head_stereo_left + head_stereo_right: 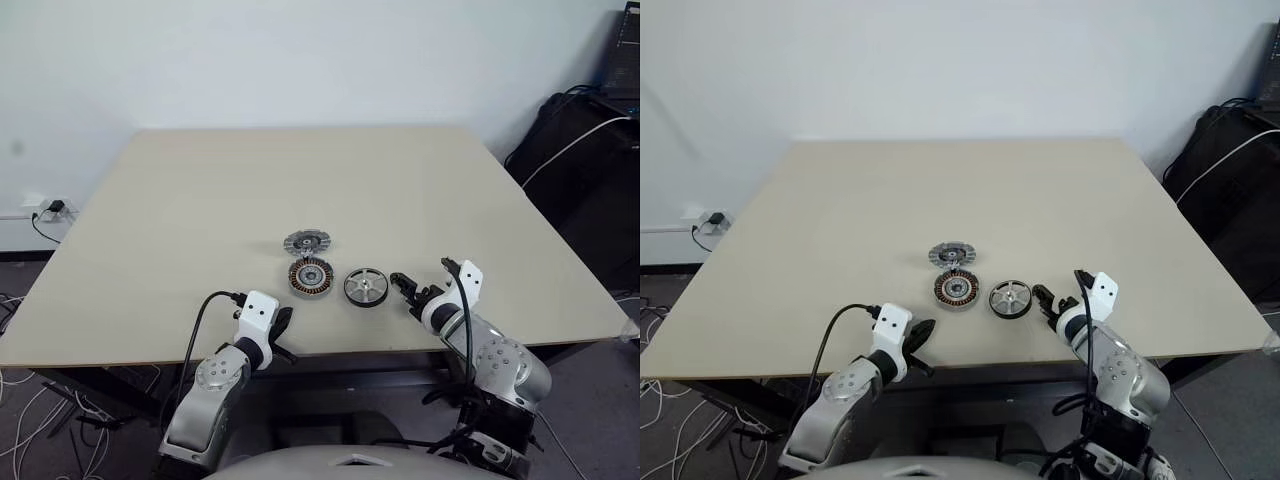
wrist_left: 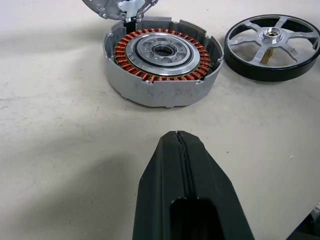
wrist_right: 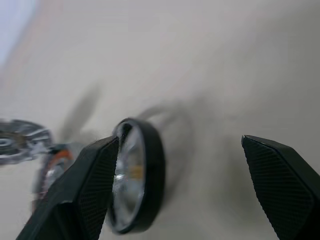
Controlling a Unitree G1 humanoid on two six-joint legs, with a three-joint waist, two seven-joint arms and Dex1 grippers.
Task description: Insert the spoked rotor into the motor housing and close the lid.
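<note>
- Near the table's (image 1: 150, 200) front edge, about midway along it, lie all three parts: the spoked rotor (image 1: 365, 287) flat, just beside the motor housing (image 1: 310, 277) on its right, the lid (image 1: 306, 241) touching the housing's far side.
- The right gripper (image 1: 408, 291) stands spread wide and empty, just right of the rotor; the left gripper (image 1: 284, 334) is pressed shut, empty, at the front edge before the housing.
- The rotor looks rigid, smooth metal, probably fairly heavy for its size and slippery.
- Best hold, I judge: pinch the dark rim across its thickness, or across a spoke; keep it level for seating.
</note>
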